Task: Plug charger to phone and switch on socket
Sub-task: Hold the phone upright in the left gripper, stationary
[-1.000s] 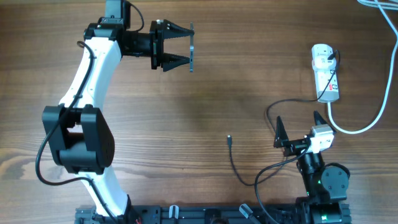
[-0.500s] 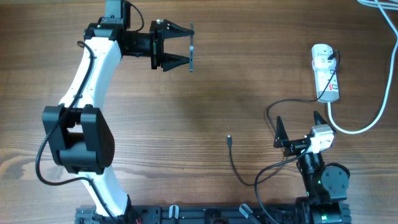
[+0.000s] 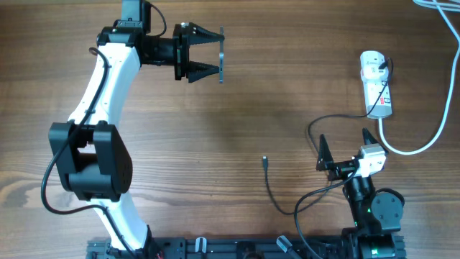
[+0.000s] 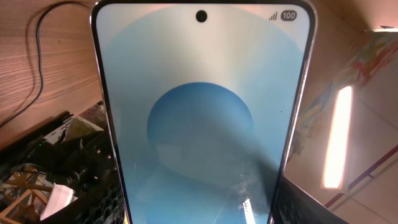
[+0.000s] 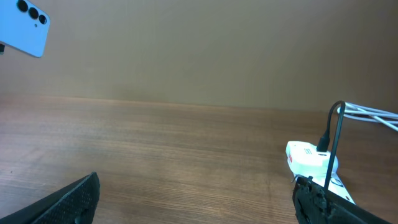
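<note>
My left gripper [image 3: 218, 56] holds the phone [image 3: 221, 56] off the table at the back left, edge-on from above. In the left wrist view its cyan screen [image 4: 202, 118] fills the space between the fingers [image 4: 93, 199], which are shut on its long sides. The phone's light-blue back [image 5: 22, 25] shows top left in the right wrist view. The socket [image 3: 375, 83] lies at the right, with the charger's black plug [image 3: 386, 65] in it. The charger cable loops down the table, and its tip [image 3: 265, 161] lies free on the wood. My right gripper [image 3: 343, 138] stands open and empty near the front right, below the socket [image 5: 308, 158].
A thick white cord [image 3: 424, 144] curves from the socket to the table's right edge. Black cables run by the right arm's base [image 3: 374, 216]. The black rail [image 3: 237, 248] lines the front edge.
</note>
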Motion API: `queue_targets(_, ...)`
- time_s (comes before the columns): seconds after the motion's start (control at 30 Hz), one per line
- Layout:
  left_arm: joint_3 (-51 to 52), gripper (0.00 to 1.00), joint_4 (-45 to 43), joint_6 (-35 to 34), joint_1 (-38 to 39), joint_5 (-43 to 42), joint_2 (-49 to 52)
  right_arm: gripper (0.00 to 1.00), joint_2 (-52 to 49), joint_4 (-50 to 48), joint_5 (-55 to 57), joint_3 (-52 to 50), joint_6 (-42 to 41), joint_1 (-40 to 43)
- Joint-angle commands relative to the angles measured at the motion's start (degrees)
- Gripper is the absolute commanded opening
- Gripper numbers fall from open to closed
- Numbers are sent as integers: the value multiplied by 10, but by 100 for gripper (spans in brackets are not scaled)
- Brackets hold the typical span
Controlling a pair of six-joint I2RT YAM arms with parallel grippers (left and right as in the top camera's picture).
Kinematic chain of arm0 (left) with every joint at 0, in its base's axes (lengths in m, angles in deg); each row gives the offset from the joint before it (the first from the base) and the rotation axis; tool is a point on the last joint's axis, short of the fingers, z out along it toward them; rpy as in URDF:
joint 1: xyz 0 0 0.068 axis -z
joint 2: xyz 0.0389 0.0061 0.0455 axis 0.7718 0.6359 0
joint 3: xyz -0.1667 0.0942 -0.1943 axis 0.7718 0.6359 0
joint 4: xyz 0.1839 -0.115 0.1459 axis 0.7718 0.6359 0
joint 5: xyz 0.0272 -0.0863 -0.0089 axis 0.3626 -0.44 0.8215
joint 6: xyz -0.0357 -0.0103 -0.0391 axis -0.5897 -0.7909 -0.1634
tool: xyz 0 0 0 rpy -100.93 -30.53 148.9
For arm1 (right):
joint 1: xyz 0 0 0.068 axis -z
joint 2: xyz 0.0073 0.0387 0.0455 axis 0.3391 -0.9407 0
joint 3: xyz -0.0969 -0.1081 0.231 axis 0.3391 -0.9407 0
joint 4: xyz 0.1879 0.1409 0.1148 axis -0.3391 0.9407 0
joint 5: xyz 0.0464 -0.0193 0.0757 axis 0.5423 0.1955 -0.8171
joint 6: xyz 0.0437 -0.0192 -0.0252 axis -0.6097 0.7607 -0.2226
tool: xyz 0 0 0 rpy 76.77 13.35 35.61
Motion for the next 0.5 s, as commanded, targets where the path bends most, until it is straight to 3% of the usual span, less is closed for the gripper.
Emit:
queue_targets(0.0, -2, 64, -2, -3, -2, -31, -22, 100, 0, -1, 0, -1, -4, 2)
queue_targets(0.47, -2, 63, -2, -3, -2, -31, -22, 100, 0, -1, 0, -1, -4, 2)
